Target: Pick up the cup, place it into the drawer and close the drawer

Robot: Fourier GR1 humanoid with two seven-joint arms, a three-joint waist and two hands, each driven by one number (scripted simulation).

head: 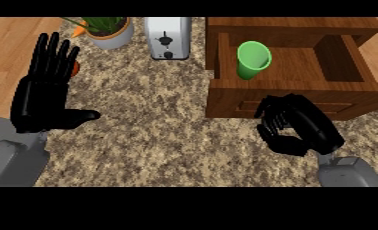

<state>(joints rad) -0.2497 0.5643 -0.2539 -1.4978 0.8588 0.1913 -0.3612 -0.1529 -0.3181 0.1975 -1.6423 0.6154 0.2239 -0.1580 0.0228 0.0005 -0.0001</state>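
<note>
On the speckled counter (162, 124) I see the cup (252, 60) inside the open drawer (295, 99); my right hand (299, 126), curled and holding nothing, could jar the cup over while pushing; left hand (46, 91) rests open.

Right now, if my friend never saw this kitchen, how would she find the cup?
Look to the right side of the speckled stone counter, where a brown wooden drawer stands pulled open. Inside it, near its left wall, sits the bright green plastic cup, leaning a bit. It is the only green thing in the drawer, and the black right hand hovers just in front of the drawer.
</note>
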